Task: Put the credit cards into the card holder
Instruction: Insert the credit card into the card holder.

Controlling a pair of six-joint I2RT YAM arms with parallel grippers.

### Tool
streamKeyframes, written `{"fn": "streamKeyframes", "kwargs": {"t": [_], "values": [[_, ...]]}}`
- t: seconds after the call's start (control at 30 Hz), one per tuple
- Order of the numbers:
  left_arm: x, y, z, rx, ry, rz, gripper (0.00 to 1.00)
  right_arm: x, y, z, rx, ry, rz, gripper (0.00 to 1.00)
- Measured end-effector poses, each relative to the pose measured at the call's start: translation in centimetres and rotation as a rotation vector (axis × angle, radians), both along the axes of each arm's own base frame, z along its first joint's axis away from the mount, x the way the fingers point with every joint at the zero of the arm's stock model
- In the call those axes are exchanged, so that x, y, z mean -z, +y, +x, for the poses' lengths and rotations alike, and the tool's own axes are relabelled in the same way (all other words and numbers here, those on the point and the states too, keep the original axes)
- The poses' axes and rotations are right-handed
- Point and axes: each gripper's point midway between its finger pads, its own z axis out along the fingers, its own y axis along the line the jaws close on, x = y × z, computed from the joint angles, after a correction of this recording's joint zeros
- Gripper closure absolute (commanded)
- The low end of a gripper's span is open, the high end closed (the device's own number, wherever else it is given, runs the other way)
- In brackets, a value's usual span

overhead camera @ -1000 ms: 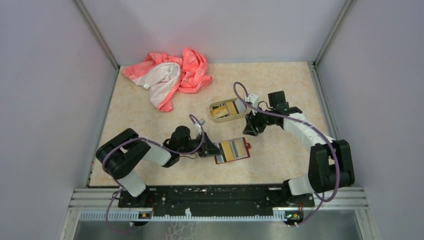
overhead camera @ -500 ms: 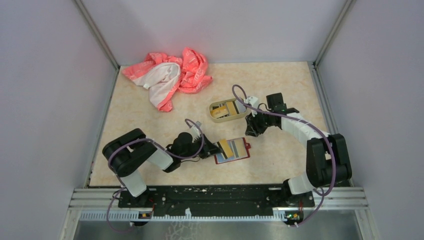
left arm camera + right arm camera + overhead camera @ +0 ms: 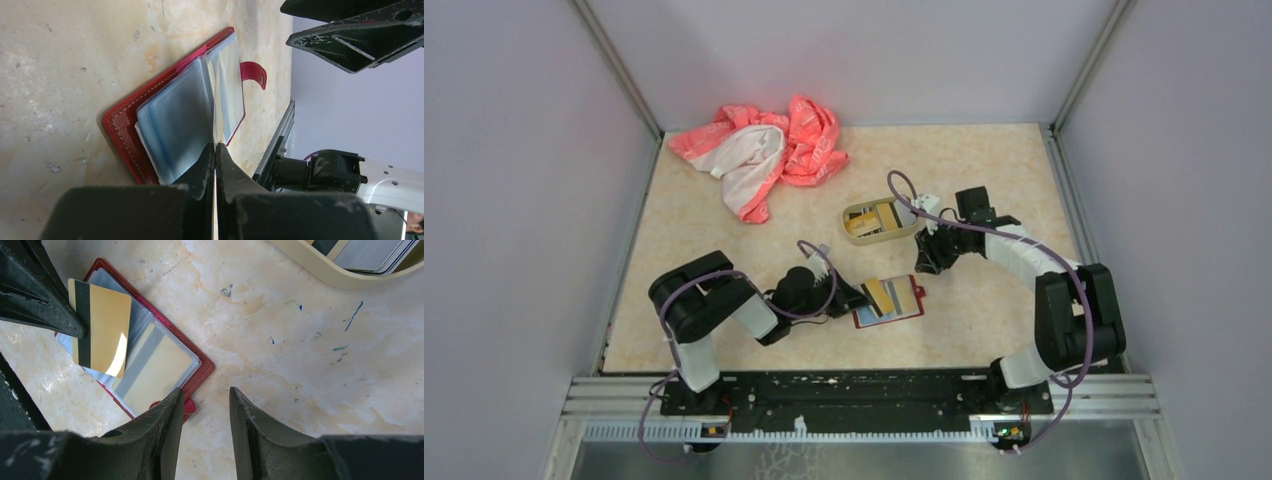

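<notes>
Left claw [image 3: 215, 146] is pinched shut on a yellow-gold card [image 3: 100, 326], gripping it by the edge next to its dark stripe. It's holding the card over the left half of the card holder [image 3: 889, 302], which lies open and flat on the table [image 3: 984, 160] near the front, with its snap tab [image 3: 255, 76] sticking out the right side. From the left wrist the card is edge-on and lined up with the fold between the clear pockets (can't tell if it's actually touching them). The right-hand pocket already has a tan card [image 3: 150, 367] in it.

Right claw [image 3: 205, 395] has its fingers slightly apart with nothing between them. It hangs over bare table just beside the holder's tab end, between the holder and the tan tin tray [image 3: 854, 215]. More cards [image 3: 370, 252] sit stacked in that tray. A pink cloth [image 3: 764, 150] is bunched up at the back left.
</notes>
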Motion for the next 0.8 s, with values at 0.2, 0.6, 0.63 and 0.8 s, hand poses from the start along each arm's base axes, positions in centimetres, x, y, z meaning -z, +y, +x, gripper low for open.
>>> {"fn": "streamKeyframes", "kwargs": {"t": [0.2, 0.6, 0.63, 0.8], "values": [[0.5, -0.1, -0.1, -0.003, 0.021, -0.005, 1.0, 0.2, 0.0, -0.1, -0.001, 0.008, -0.002, 0.62], [-0.1, -0.7, 0.3, 0.006, 0.001, -0.014, 1.0, 0.8, -0.1, -0.6, -0.003, 0.043, -0.006, 0.63], [-0.2, -0.8, 0.5, 0.009, -0.007, -0.016, 1.0, 0.8, -0.1, -0.6, -0.004, 0.043, -0.007, 0.63], [0.0, -1.4, 0.7, 0.026, -0.019, -0.013, 1.0, 0.9, -0.1, -0.7, -0.005, 0.047, -0.008, 0.63]]}}
